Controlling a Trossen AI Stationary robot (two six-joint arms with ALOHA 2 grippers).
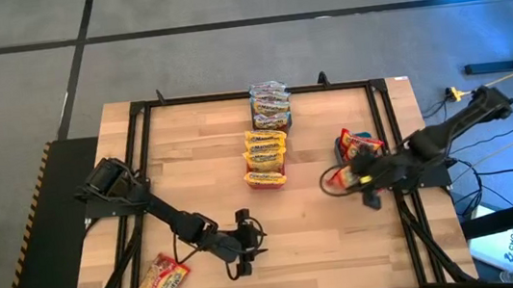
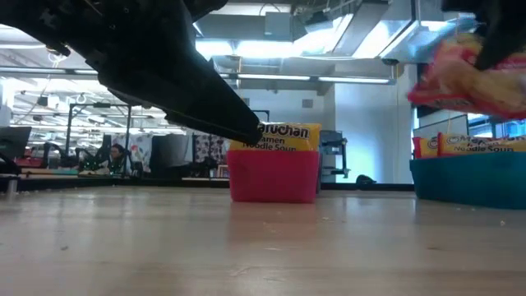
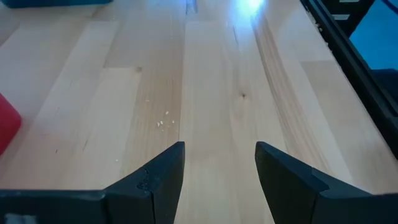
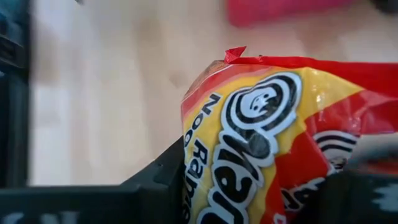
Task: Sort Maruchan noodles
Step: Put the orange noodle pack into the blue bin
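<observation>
While your right claw [image 1: 362, 178] grips a red-and-yellow noodle packet [image 4: 267, 137] above the desk [image 1: 326, 243] beside the teal bin [image 2: 468, 177], your left claw [image 1: 242, 252] hangs open and empty near the front edge. Another packet [image 1: 162, 282] lies at the front left corner, and more fill the red bin [image 2: 274, 175].

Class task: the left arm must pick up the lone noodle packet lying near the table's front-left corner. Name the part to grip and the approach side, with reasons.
Grip the lone packet across its narrower width, coming straight down from above. It lies flat and slightly askew on the table, so only a top-down pinch is likely to work. The left gripper, open, hovers well to the right of it.
</observation>
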